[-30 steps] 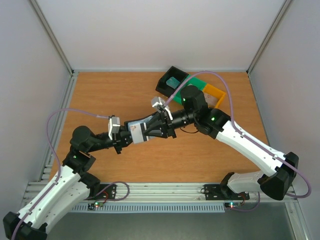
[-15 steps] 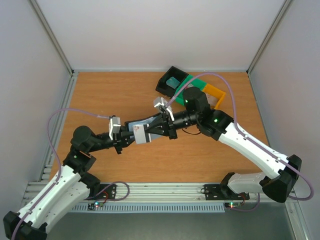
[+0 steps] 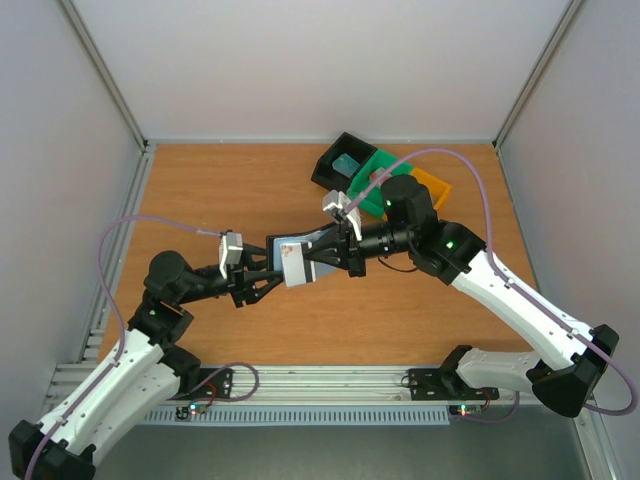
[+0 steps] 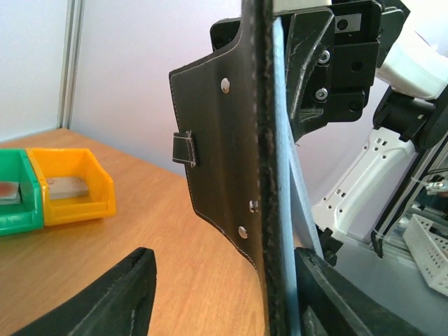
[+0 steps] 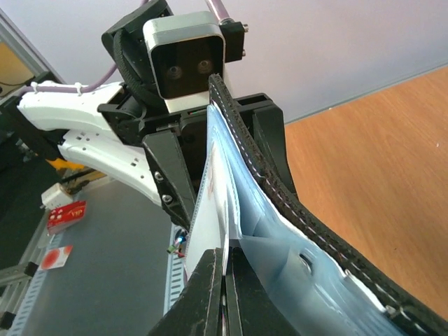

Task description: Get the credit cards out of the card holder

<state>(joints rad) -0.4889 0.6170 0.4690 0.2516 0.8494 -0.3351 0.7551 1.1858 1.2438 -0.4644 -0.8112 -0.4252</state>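
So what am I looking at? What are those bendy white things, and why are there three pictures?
Those are robots: a left arm and a right arm, bolted to a metal frame at the front edge of a wooden table. Each arm ends in a two-finger pincer. One picture looks down from above. The other two come from small cameras on the wrists, so they show things very close up. The right pincer is shut on a black wallet and holds it up in the air. The left pincer is open, with the wallet between its fingers. At the back stand a black tray, a green tray and an orange tray. A teal card lies in the black tray.
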